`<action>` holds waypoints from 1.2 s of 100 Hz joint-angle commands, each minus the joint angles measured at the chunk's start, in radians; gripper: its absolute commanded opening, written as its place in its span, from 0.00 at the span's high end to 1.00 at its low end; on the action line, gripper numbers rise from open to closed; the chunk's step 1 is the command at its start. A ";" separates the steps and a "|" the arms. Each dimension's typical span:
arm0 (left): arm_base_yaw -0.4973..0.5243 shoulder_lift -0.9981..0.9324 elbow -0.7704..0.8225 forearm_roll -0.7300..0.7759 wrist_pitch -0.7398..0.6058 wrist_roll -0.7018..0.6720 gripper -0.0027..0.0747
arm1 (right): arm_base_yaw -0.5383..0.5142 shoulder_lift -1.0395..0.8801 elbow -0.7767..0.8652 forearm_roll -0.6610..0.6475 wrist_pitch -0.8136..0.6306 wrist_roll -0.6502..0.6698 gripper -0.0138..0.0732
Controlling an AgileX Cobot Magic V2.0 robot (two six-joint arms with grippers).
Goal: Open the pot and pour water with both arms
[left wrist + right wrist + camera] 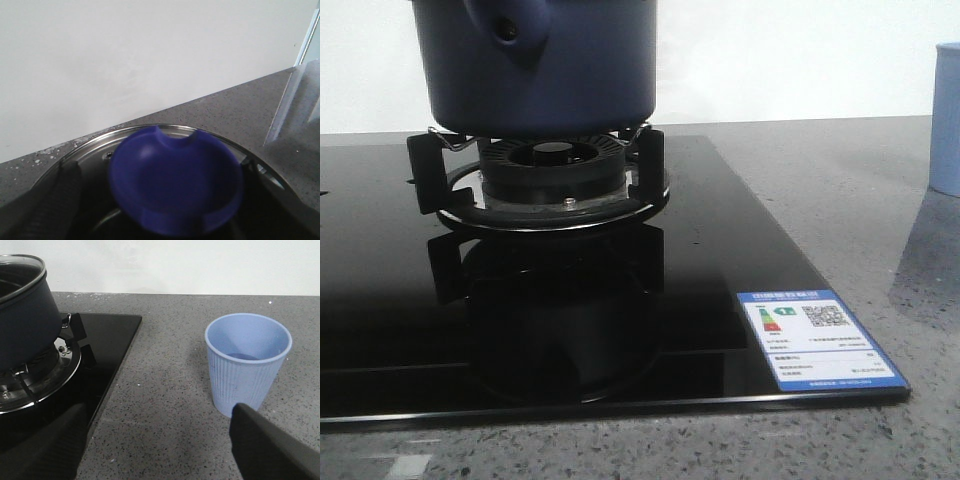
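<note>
A: How much of the pot (545, 65) can you see?

B: From the front, its top is cut off. My left wrist shows its knob (176, 184) blurred, my fingers barely visible.

A: The cup (947, 118)?

B: Clipped at the front view's right edge.

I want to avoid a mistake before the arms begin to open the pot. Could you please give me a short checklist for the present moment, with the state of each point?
1. Lid sits on the pot: ok.
2. Pot stands upright on the burner stand: ok.
3. Left pincer is at the lid knob: ok, the knob is close in the left wrist view. Shut on it: cannot tell.
4. Right pincer is open with nothing in it: ok.
5. Cup stands upright on the counter, apart from the stove: ok.
6. Water is in the pot: cannot tell.
</note>
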 commanded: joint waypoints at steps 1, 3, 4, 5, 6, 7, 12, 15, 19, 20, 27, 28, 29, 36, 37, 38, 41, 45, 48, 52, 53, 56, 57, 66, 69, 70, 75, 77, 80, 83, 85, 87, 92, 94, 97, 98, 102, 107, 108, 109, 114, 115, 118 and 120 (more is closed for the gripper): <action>0.004 -0.006 -0.068 -0.002 -0.064 0.001 0.23 | 0.001 0.009 -0.036 -0.005 -0.071 -0.013 0.22; 0.004 -0.001 -0.072 -0.002 -0.064 0.001 0.23 | 0.001 0.009 -0.036 -0.005 -0.071 -0.013 0.22; 0.004 0.001 -0.075 -0.002 -0.064 0.001 0.23 | 0.001 0.009 -0.036 -0.005 -0.071 -0.013 0.22; 0.004 0.003 -0.079 -0.002 -0.064 0.001 0.23 | 0.001 0.009 -0.036 -0.005 -0.071 -0.013 0.22; 0.004 0.005 -0.081 -0.002 -0.064 0.001 0.23 | 0.001 0.009 -0.036 -0.005 -0.071 -0.013 0.22; 0.004 0.008 -0.085 -0.002 -0.062 0.001 0.23 | 0.001 0.009 -0.036 -0.005 -0.071 -0.013 0.22; 0.004 0.019 -0.093 -0.002 -0.059 0.001 0.23 | 0.001 0.009 -0.036 -0.005 -0.071 -0.013 0.22; 0.004 0.026 -0.096 -0.002 -0.059 0.001 0.23 | 0.001 0.009 -0.036 -0.005 -0.071 -0.013 0.22; 0.004 0.032 -0.101 -0.002 -0.049 0.001 0.23 | 0.001 0.009 -0.036 -0.005 -0.071 -0.013 0.22; 0.004 0.033 -0.100 -0.002 -0.049 0.001 0.23 | 0.001 0.009 -0.036 -0.005 -0.071 -0.013 0.22; 0.004 0.040 -0.102 -0.002 -0.041 0.001 0.23 | 0.001 0.009 -0.036 -0.005 -0.070 -0.013 0.22; 0.004 0.040 -0.102 -0.002 -0.039 0.001 0.23 | 0.001 0.009 -0.036 -0.005 -0.070 -0.013 0.22; 0.004 0.040 -0.102 -0.002 -0.039 0.001 0.23 | 0.001 0.009 -0.036 -0.005 -0.070 -0.013 0.22; 0.004 0.042 -0.102 -0.002 -0.036 0.001 0.23 | 0.001 0.009 -0.036 -0.005 -0.070 -0.013 0.22; 0.004 0.042 -0.102 -0.002 -0.037 0.001 0.23 | 0.001 0.009 -0.036 -0.005 -0.070 -0.013 0.22; 0.004 0.042 -0.102 -0.002 -0.037 0.001 0.23 | 0.001 0.009 -0.036 -0.005 -0.070 -0.013 0.22; 0.004 0.041 -0.102 -0.002 -0.037 0.001 0.23 | 0.001 0.009 -0.036 -0.005 -0.068 -0.013 0.22; 0.004 0.041 -0.102 0.000 -0.039 0.001 0.24 | 0.001 0.009 -0.036 -0.005 -0.068 -0.013 0.22; 0.004 0.041 -0.102 0.000 -0.039 0.001 0.24 | 0.001 0.009 -0.036 -0.005 -0.068 -0.013 0.22; 0.004 0.041 -0.102 0.000 -0.039 0.001 0.26 | 0.001 0.009 -0.036 -0.005 -0.068 -0.013 0.22; 0.004 0.041 -0.102 0.000 -0.039 0.001 0.27 | 0.001 0.009 -0.036 -0.005 -0.068 -0.013 0.22; 0.004 0.041 -0.102 0.000 -0.039 0.001 0.29 | 0.001 0.009 -0.036 -0.005 -0.068 -0.013 0.22; 0.004 0.041 -0.102 0.004 -0.039 0.001 0.30 | 0.001 0.009 -0.036 -0.005 -0.068 -0.013 0.22; 0.004 0.041 -0.102 0.022 -0.039 0.001 0.38 | 0.001 0.009 -0.036 -0.005 -0.068 -0.013 0.22; 0.004 0.041 -0.102 0.022 -0.039 0.001 0.40 | 0.001 0.009 -0.036 -0.005 -0.068 -0.013 0.22; 0.004 0.041 -0.102 0.022 -0.039 0.001 0.42 | 0.001 0.009 -0.036 -0.005 -0.068 -0.013 0.22; 0.004 0.041 -0.102 0.022 -0.039 0.001 0.45 | 0.001 0.009 -0.036 -0.005 -0.068 -0.013 0.22; 0.004 0.041 -0.102 0.022 -0.039 0.001 0.47 | 0.001 0.009 -0.036 -0.005 -0.068 -0.013 0.22; 0.004 0.039 -0.102 0.022 -0.039 0.001 0.48 | 0.001 0.009 -0.036 -0.005 -0.068 -0.013 0.22; 0.004 0.039 -0.102 0.022 -0.039 0.001 0.49 | 0.001 0.009 -0.036 -0.009 -0.068 -0.013 0.22; 0.004 0.039 -0.102 0.022 -0.039 0.001 0.50 | 0.001 0.009 -0.036 -0.012 -0.068 -0.013 0.22; 0.004 0.036 -0.102 0.022 -0.039 0.001 0.50 | 0.001 0.009 -0.036 -0.015 -0.068 -0.013 0.22; 0.004 0.032 -0.102 0.022 -0.039 0.001 0.50 | 0.001 0.009 -0.036 -0.030 -0.068 -0.013 0.22; 0.004 0.027 -0.102 0.022 -0.039 0.001 0.50 | 0.001 0.009 -0.036 -0.033 -0.068 -0.013 0.22; 0.004 0.020 -0.102 0.022 -0.039 0.001 0.50 | 0.001 0.009 -0.036 -0.041 -0.068 -0.013 0.22; 0.004 0.020 -0.102 0.022 -0.039 0.001 0.50 | 0.000 0.009 -0.036 -0.044 -0.068 -0.013 0.22; 0.004 0.005 -0.102 0.022 -0.039 0.001 0.50 | 0.000 0.009 -0.036 -0.061 -0.068 -0.013 0.22; 0.007 -0.014 -0.102 0.022 -0.039 0.001 0.50 | 0.000 0.009 -0.036 -0.078 -0.068 -0.013 0.22; 0.007 -0.021 -0.102 0.022 -0.039 0.001 0.50 | 0.000 0.009 -0.036 -0.081 -0.068 -0.013 0.22; 0.007 -0.024 -0.102 0.022 -0.039 0.001 0.50 | 0.000 0.009 -0.036 -0.086 -0.068 -0.013 0.22; 0.013 -0.046 -0.102 0.022 -0.039 0.001 0.50 | -0.006 0.013 -0.034 -0.097 -0.068 -0.013 0.22; 0.017 -0.053 -0.102 0.022 -0.039 0.001 0.50 | -0.009 0.013 -0.034 -0.100 -0.068 -0.013 0.22; 0.023 -0.067 -0.102 0.022 -0.039 0.001 0.50 | -0.016 0.015 -0.030 -0.105 -0.068 -0.013 0.22; 0.029 -0.077 -0.102 0.022 -0.039 0.001 0.50 | -0.023 0.018 -0.028 -0.107 -0.071 -0.013 0.22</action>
